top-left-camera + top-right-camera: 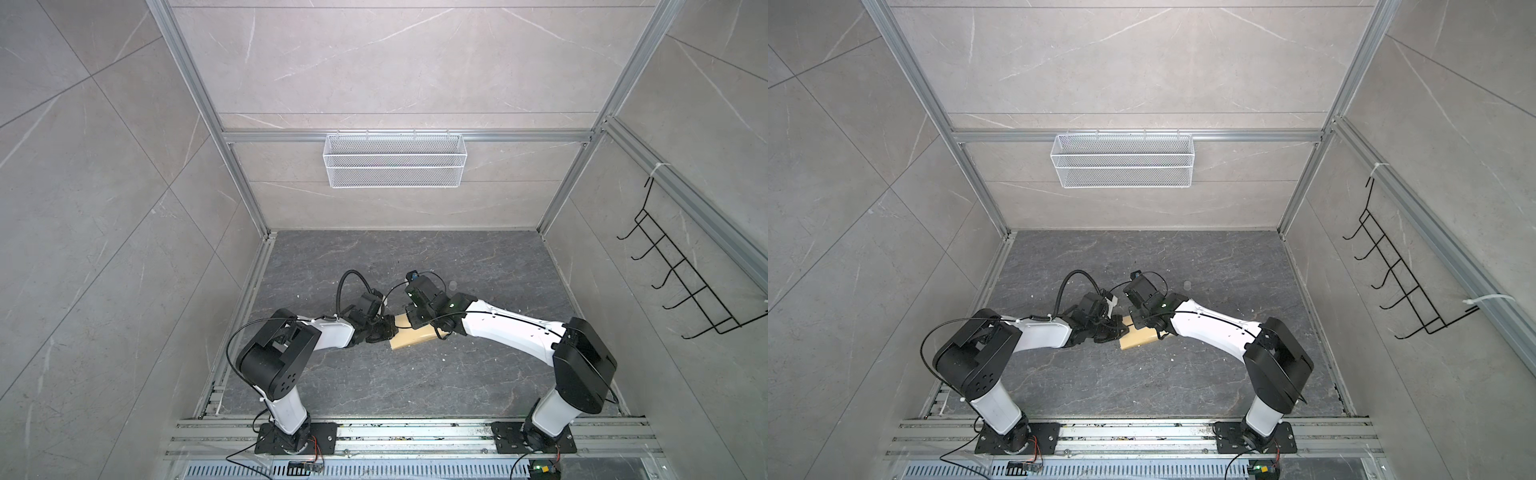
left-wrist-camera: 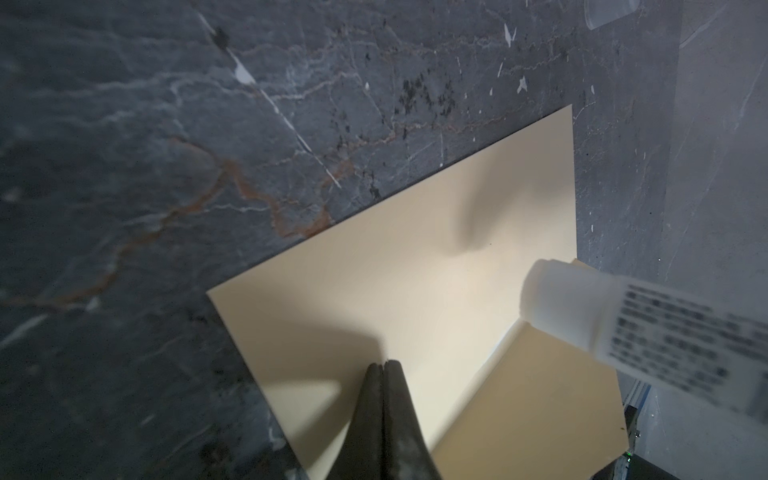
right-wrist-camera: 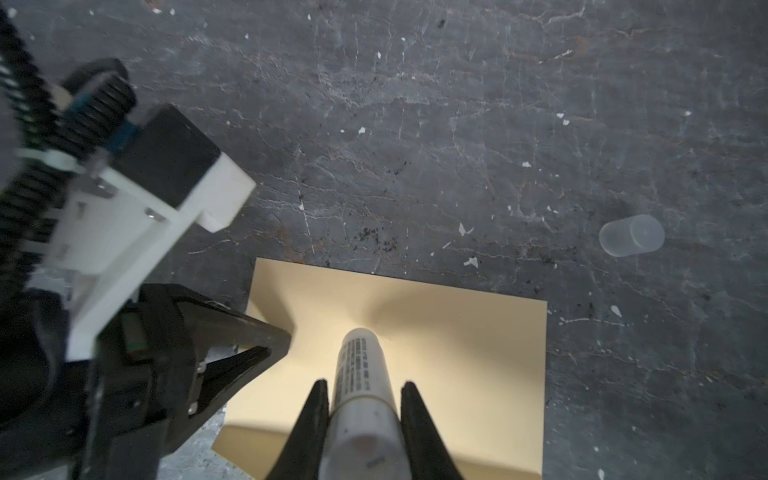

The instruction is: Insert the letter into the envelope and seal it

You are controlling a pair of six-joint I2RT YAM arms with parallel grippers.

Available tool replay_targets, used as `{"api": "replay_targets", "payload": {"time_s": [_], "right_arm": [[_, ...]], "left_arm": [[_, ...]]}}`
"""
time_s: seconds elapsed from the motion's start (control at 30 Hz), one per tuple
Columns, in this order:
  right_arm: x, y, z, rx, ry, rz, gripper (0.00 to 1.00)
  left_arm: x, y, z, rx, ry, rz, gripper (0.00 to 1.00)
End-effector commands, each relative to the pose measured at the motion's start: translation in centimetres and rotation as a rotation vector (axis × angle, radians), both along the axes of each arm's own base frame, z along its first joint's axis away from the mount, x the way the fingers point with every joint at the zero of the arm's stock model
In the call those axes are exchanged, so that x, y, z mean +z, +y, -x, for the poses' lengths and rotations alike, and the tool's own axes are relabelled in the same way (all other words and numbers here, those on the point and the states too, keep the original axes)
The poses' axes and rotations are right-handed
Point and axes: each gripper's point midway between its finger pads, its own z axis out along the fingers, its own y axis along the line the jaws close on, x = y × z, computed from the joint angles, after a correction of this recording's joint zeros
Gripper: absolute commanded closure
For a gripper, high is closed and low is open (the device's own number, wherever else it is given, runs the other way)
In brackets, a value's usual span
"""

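At its left end, the envelope (image 2: 415,270) is touched by the left gripper (image 2: 383,368), fingers (image 2: 401,415) pressed together. A glue stick (image 3: 360,353) is pinched by the right gripper (image 3: 365,384).

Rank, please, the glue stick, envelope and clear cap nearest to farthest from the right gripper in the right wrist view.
1. glue stick: clamped in the right gripper.
2. envelope: beneath the stick's tip.
3. clear cap: apart, on the table.

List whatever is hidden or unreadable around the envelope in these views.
- The letter: seen in no view; whether it is inside the envelope cannot be told.
- Label on the glue stick: blurred in the left wrist view.
- Part of the envelope: under the right arm in both top views.
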Motion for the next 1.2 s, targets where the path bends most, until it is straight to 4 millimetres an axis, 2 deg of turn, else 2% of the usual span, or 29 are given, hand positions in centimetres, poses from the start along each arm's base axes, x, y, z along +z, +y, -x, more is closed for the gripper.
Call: {"api": "replay_targets", "payload": {"time_s": [0.0,0.4,0.77,1.17], "right_arm": [[-0.3,-0.2,0.0,-0.004,0.01,0.051,1.0],[-3.1,0.0,-0.3,-0.011,0.052,0.109,1.0],[-4.1,-3.0,-0.4,-0.088,0.036,0.244,1.0],[-5.1,-6.2,-1.0,-0.164,0.068,0.278,1.0]], "left_arm": [[-4.8,3.9,2.4,0.047,0.127,-0.198,1.0],[-4.9,3.9,2.5,0.045,0.128,-0.2,1.0],[-5.1,4.2,2.6,0.047,0.131,-0.216,1.0],[-5.4,4.5,2.9,0.048,0.136,-0.23,1.0]]}}
